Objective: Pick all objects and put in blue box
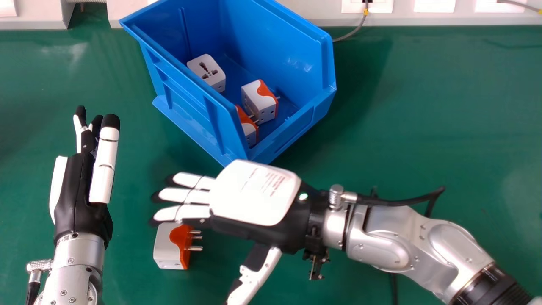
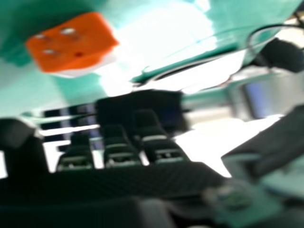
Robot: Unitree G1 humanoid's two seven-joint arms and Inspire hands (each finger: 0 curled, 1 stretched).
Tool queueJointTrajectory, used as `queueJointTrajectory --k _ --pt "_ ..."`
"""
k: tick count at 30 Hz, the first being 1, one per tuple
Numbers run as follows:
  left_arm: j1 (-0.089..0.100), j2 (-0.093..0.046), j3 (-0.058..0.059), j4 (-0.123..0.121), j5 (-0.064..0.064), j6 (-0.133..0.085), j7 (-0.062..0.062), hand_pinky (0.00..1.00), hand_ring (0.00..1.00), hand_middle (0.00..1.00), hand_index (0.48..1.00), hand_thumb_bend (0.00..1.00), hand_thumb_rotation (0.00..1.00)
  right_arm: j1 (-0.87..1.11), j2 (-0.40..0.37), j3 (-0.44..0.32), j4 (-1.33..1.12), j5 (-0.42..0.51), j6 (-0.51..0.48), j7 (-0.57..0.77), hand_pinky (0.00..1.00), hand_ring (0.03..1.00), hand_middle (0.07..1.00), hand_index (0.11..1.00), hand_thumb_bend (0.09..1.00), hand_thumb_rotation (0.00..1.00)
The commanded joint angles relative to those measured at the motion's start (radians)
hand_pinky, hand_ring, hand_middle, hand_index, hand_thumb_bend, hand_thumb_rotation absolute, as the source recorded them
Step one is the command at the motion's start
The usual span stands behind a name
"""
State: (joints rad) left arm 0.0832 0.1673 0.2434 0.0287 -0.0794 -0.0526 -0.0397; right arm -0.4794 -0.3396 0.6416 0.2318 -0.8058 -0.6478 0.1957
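In the head view my right hand (image 1: 255, 192) is open above the table, its fingers straight and pointing left. Partly under those fingertips, a white and orange plug adapter (image 1: 170, 246) lies on the table with its pins facing right. The right hand view shows the adapter (image 2: 73, 45) beyond my right hand (image 2: 118, 154). Upright at the left, my left hand (image 1: 80, 182) is open and holds nothing. Behind my right hand stands the blue box (image 1: 194, 108), with a white adapter (image 1: 206, 71), a white and orange one (image 1: 259, 101) and another (image 1: 249, 129) inside, partly hidden by the wall.
Along the back edge of the green table (image 1: 423, 118) runs a pale trunking with sockets (image 1: 367, 6). A grey cable (image 1: 353, 33) hangs down behind the box's right side. The box's front corner is close to my right hand.
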Motion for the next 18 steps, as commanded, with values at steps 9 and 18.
queueJointTrajectory --k 9,18 --pt "-0.002 0.003 0.008 -0.042 -0.009 0.021 0.004 1.00 1.00 1.00 1.000 0.57 0.93 -0.201 0.066 0.083 0.010 -0.089 -0.049 0.095 0.00 0.995 0.958 0.890 0.327 0.19" --pt "0.006 -0.014 0.013 -0.071 -0.013 0.048 0.023 1.00 1.00 1.00 1.000 0.56 0.93 -0.395 0.133 0.167 0.198 -0.219 -0.116 0.022 0.00 0.997 0.967 0.893 0.385 0.21"
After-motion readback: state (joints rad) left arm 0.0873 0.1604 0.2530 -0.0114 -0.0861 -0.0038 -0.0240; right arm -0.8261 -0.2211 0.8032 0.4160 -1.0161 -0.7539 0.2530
